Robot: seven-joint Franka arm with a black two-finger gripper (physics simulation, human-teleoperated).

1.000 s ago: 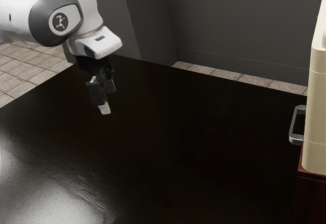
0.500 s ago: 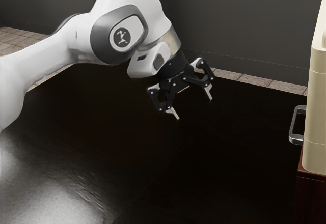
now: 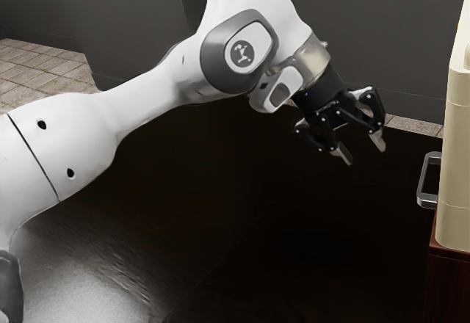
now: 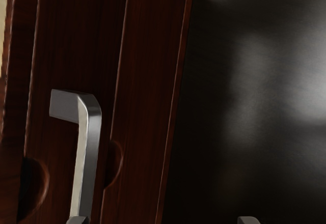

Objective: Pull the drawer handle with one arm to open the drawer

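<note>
A silvery metal handle [image 4: 92, 142], bent like a bracket, is fixed to the drawer [image 4: 76, 40] and held out from the front of the cabinet [image 3: 449, 286]. The drawer is faced in dark reddish-brown wood, is set into the cabinet's front, and appears to be shut.

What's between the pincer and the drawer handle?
Bare stretch. Exterior view shows open air over black tabletop between the open pincer and the handle.

Pincer [image 3: 365, 155] agape near the handle [image 3: 427, 202]
</note>
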